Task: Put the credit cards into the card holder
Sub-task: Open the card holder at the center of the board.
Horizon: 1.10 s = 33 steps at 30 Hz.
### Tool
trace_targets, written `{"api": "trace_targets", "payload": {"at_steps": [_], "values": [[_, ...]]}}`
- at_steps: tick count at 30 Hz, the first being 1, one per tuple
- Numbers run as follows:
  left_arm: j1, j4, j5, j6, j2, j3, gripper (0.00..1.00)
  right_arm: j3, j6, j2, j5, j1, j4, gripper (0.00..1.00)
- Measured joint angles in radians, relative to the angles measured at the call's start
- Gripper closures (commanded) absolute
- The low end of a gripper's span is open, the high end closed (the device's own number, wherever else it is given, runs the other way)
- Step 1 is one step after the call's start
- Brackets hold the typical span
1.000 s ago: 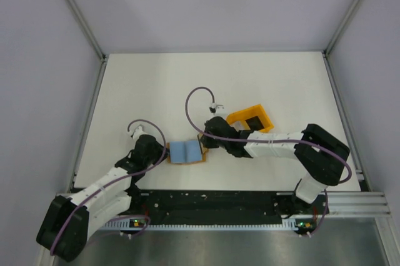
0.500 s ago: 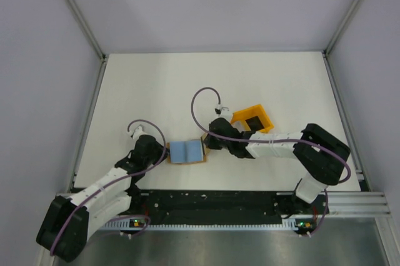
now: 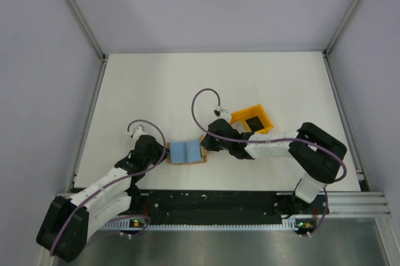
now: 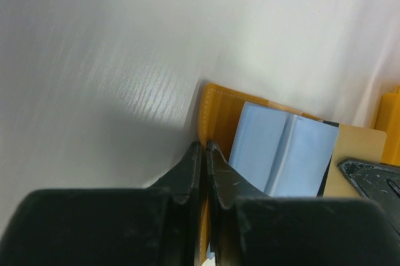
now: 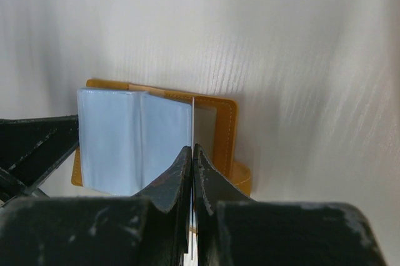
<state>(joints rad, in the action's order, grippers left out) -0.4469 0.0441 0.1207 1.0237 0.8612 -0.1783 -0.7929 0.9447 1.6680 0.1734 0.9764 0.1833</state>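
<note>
The orange card holder (image 3: 200,159) lies open near the table's front, with light blue pocket leaves (image 3: 185,151) folded across its inside. My left gripper (image 3: 167,152) is shut on its left orange edge (image 4: 215,113); the jaws meet on the stitched rim (image 4: 205,146). My right gripper (image 3: 204,145) is shut on a thin tan-gold credit card (image 5: 194,118), seen edge-on and upright. Its far end sits between the blue leaves (image 5: 131,144) and the holder's right flap (image 5: 224,130). A light blue card cannot be told apart from the leaves.
An orange tray (image 3: 265,118) with a dark object inside stands just behind the right wrist. The table has metal rails at both sides and along the near edge. My left fingers (image 5: 34,147) show at the left of the right wrist view.
The right arm has shifted slightly, its elbow drawing left. The card holder and the left gripper have not moved.
</note>
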Motion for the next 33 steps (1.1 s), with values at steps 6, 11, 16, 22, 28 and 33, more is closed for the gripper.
{"api": "trace_targets", "payload": {"at_steps": [6, 11, 16, 22, 28, 33], "values": [[0.0, 0.0, 0.0, 0.0, 0.0, 0.0, 1.0, 0.0, -0.003, 0.011, -0.066, -0.004, 0.05, 1.0], [0.0, -0.009, -0.001, 0.0, 0.001, 0.003, 1.0, -0.007, -0.028, 0.014, -0.159, -0.004, 0.13, 1.0], [0.0, -0.032, -0.003, -0.001, 0.008, 0.009, 1.0, -0.061, -0.037, 0.065, -0.222, -0.005, 0.158, 1.0], [0.0, -0.069, -0.027, 0.013, 0.008, 0.023, 1.0, -0.095, -0.046, 0.117, -0.259, -0.005, 0.146, 1.0], [0.0, -0.102, -0.038, 0.039, 0.02, 0.036, 1.0, -0.095, -0.047, 0.136, -0.328, -0.01, 0.185, 1.0], [0.0, -0.126, -0.039, 0.048, 0.021, 0.047, 1.0, -0.095, -0.029, 0.157, -0.414, -0.023, 0.24, 1.0]]}}
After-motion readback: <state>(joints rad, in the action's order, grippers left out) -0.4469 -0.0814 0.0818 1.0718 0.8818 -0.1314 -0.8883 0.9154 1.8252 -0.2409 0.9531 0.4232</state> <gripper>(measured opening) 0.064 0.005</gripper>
